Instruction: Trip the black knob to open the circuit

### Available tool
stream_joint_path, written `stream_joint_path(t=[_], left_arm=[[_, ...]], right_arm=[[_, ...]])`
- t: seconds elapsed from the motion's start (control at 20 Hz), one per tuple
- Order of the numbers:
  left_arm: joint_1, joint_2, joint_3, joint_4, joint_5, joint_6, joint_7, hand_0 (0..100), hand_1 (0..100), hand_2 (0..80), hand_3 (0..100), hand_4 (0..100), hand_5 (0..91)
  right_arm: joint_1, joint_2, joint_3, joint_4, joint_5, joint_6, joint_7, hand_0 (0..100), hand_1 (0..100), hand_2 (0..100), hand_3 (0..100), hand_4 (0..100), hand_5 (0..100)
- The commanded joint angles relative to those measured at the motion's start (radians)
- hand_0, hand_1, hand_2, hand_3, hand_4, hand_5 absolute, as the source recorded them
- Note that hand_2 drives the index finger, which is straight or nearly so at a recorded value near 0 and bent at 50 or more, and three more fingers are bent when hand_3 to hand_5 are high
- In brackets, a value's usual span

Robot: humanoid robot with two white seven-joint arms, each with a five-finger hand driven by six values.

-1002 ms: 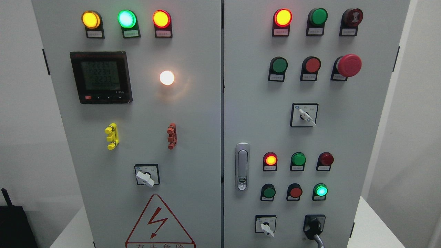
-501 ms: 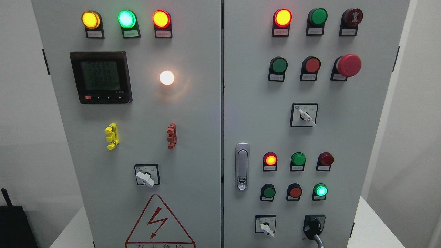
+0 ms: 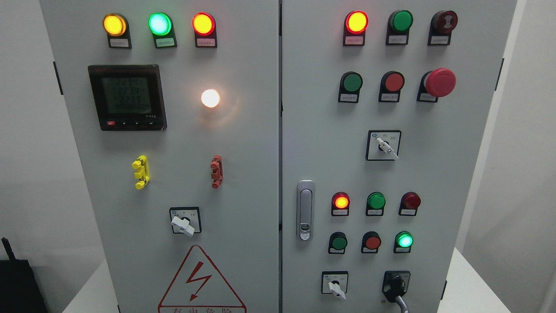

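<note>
Low on the right door sits the black knob (image 3: 395, 284) — glossy, rounded; fingers unseen, state unknowable.

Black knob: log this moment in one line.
black knob: lower right of panel, untouched | hands: out of view | step: not started

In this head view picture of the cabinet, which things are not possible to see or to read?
- Both robot hands: outside the head view.
- Warning triangle: cut off by the bottom edge.
- Black knob: the cable below it is cut off by the bottom edge.
- Small labels under the lamps: print too small.
- Meter display: digits blurred.
</note>
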Motion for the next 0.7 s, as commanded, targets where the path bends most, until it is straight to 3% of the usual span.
stream_joint_path(t=[0.0, 0.65], left_arm=[[0.000, 0.000, 0.000, 0.000, -0.023, 0.000, 0.000, 12, 39, 0.0, 0, 0, 0.0], [0.000, 0.000, 0.000, 0.000, -0.023, 0.000, 0.000, 12, 39, 0.0, 0, 0, 0.0]], right_arm=[[0.000, 0.000, -0.003, 0.001, 0.000, -0.004, 0.000, 0, 0, 0, 100, 100, 100], [0.000, -0.005, -0.015, 0.003, -0.005, -0.004, 0.000, 0, 0, 0, 100, 100, 100]])
